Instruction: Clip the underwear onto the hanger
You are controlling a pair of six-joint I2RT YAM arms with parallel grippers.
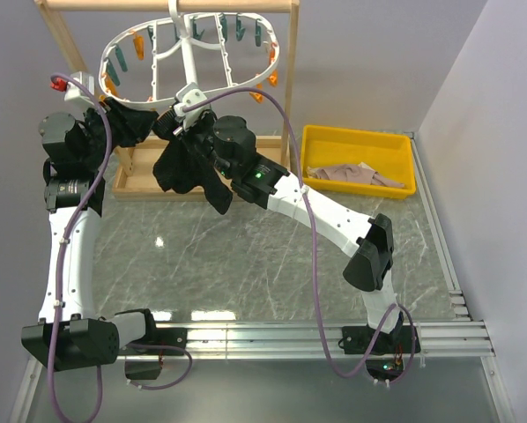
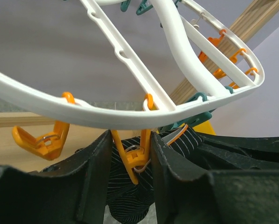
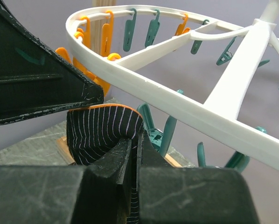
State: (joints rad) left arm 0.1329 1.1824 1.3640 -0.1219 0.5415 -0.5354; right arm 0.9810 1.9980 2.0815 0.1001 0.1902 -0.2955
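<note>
**Desk:** Which step are you on?

**Me:** The clipping itself. Over the worktop, towards its far-left corner, the hanger hangs from the wooden frame. I have the underwear lifted under the hanger's near rim, clear of the surface.

**Desk:** And the tools?

**Me:** My right tool is closed on a fold of the fabric, holding its edge up just below the rim. My left tool has its fingers on either side of an orange peg. I cannot tell whether they are pressing it.

**Desk:** What does the next move need?

**Me:** As I judge it, I squeeze that peg open, bring the held edge between its tips, then let it bite before the right tool lets go. The fabric hangs right behind the peg, so it's a short, careful move.

**Desk:** How does the garment look?

**Me:** Black with fine pale stripes and an orange-trimmed edge, bunched and drooping loosely below the grip.
</note>
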